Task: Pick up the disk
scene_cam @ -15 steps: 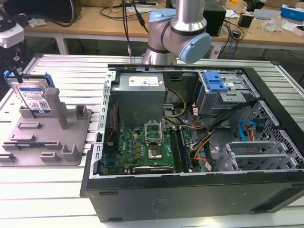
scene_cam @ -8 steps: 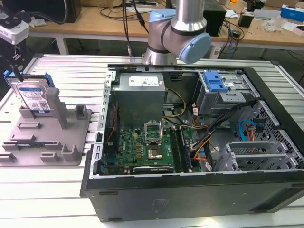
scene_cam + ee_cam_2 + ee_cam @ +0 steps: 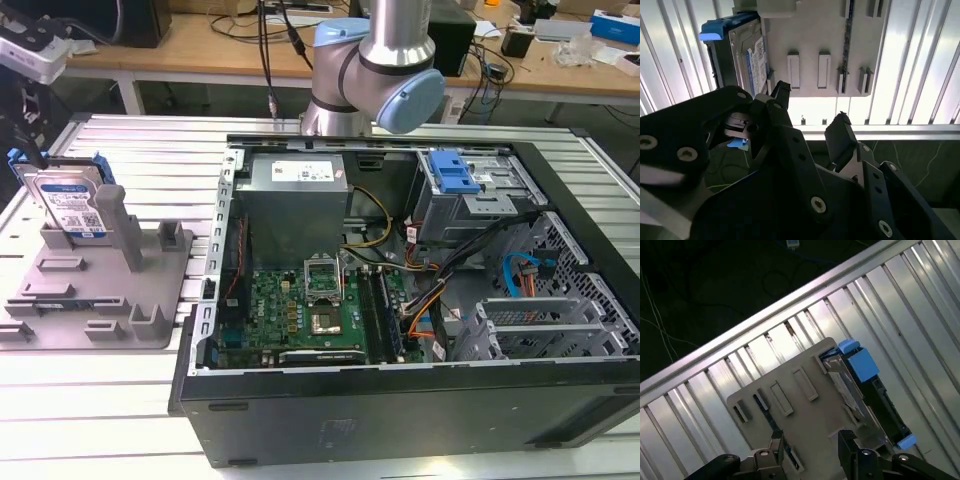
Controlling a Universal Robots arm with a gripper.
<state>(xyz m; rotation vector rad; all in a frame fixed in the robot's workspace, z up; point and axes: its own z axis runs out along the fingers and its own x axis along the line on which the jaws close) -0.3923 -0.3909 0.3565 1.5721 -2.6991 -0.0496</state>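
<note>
Gripper (image 3: 810, 107) is spread open and holds nothing. It looks down at the disk (image 3: 752, 65), which stands on edge in the grey plate (image 3: 815, 30). I think this is the reaching step. Grabbing needs lining up first.

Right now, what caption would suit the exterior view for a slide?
Disk stands on edge in the grey fixture plate beside an opened computer case.

disk (image 3: 65, 200) base — hidden behind fixture post (image 3: 116, 225); arm (image 3: 375, 60) cropped
</note>
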